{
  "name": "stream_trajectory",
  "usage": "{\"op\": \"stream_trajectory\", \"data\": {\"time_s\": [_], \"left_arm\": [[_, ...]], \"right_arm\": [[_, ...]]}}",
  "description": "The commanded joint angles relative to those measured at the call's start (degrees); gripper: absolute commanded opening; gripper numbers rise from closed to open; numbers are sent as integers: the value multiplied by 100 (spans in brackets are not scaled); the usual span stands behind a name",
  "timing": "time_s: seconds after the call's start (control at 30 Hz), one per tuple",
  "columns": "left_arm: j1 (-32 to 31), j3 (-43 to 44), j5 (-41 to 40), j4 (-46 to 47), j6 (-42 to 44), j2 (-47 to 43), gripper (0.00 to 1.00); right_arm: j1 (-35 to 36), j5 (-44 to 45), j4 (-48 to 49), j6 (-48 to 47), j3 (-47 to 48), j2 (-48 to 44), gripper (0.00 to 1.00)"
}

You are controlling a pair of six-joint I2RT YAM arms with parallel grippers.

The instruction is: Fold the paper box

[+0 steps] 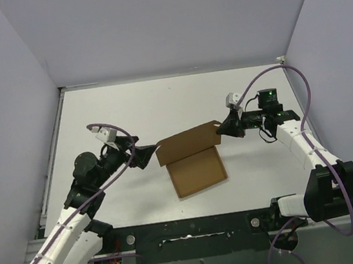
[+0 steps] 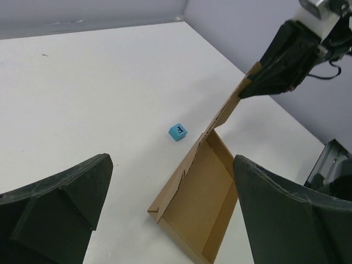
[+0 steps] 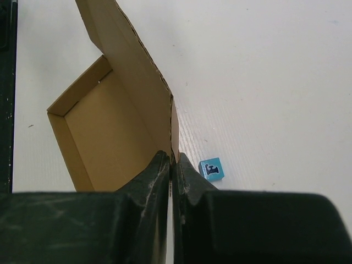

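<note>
1. Worktop [image 1: 128, 112]: white and flat, with pale walls on the left, far and right sides. Bare surface runs from the box to the far wall.

2. Paper box [image 1: 198, 173]: plain brown cardboard, with no print to be seen. It lies near the middle of the worktop, between the two arms. The shallow tray rests flat with its low side walls raised. The lid panel stands up from the tray's far edge, tilted, with a flap edge along its top.

3. Right hand [image 1: 223, 128]: clenched on the lid's upper right corner. In the right wrist view both fingers [image 3: 154, 181] press together on the thin cardboard edge.

4. Left hand [image 1: 148, 155]: released, its fingers [image 2: 55, 209] spread wide. It sits just beside the lid's left end. The pictures do not show whether it is touching the lid.

5. Blue cube [image 2: 177, 132]: rests on the worktop behind the lid, on the side away from the tray and near the lid's base. One face carries a dark mark that is too small to read.
</note>
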Motion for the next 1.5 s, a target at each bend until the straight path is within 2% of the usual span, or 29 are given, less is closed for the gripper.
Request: {"op": "stream_trajectory", "data": {"time_s": [0.0, 0.23, 0.4, 0.53, 0.73, 0.9, 1.03, 1.47], "left_arm": [[58, 394, -621, -1378, -660, -547, 90], [34, 493, -456, -2131, -1250, -676, 77], [-151, 636, -932, -2652, -1192, -569, 72], [-355, 468, -1092, -2180, -1121, -339, 61], [-956, 386, -1554, -1346, -842, 288, 54], [-1423, 552, -2156, -1101, -376, 650, 50], [-1455, 652, -2338, -1026, -166, 910, 43], [-1467, 937, -2238, -807, -14, 1345, 27]], "right_arm": [[-41, -185, -1, 36, 270, 31, 0], [-49, -209, -91, 105, 356, 151, 0], [-50, -209, -106, 134, 374, 221, 0], [-56, -209, -106, 164, 392, 264, 0], [-48, -206, -106, 196, 392, 312, 0], [-52, -217, -106, 214, 401, 339, 0], [-50, -226, -106, 224, 406, 335, 0], [-49, -217, -115, 234, 409, 370, 0]]}}
